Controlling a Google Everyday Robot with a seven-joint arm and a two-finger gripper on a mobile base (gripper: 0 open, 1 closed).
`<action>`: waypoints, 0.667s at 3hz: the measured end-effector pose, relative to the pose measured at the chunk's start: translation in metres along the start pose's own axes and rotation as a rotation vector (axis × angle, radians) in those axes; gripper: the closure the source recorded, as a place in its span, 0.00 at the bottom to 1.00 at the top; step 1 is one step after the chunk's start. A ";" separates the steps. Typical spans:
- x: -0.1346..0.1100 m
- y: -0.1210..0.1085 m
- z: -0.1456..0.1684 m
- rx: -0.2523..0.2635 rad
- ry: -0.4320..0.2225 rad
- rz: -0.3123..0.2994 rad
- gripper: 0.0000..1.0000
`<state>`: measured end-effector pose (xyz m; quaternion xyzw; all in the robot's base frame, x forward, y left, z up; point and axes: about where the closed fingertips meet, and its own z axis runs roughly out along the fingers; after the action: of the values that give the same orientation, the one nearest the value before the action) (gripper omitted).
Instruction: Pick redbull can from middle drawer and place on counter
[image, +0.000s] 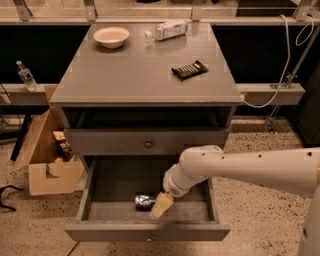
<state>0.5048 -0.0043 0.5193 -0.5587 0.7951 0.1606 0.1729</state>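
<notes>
Moderate, warm light falls from above. The counter (145, 75) carries a soft sheen, palest toward its far edge by the bowl (111, 36), with no hard glare. The recess under its top lies in deep shadow, and the background to the far left and right is nearly black. The middle drawer (147, 231) is dim inside; there the gripper (161, 205) hangs low, just right of the redbull can (144, 201), which shows small glints.

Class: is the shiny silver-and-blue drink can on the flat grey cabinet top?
No, the silver can lies in the open grey drawer, with the gripper right beside it.
</notes>
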 end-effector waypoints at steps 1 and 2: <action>-0.001 -0.017 0.027 0.036 -0.064 0.004 0.00; -0.008 -0.035 0.057 0.059 -0.140 -0.020 0.00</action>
<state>0.5453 0.0168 0.4696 -0.5489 0.7797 0.1739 0.2459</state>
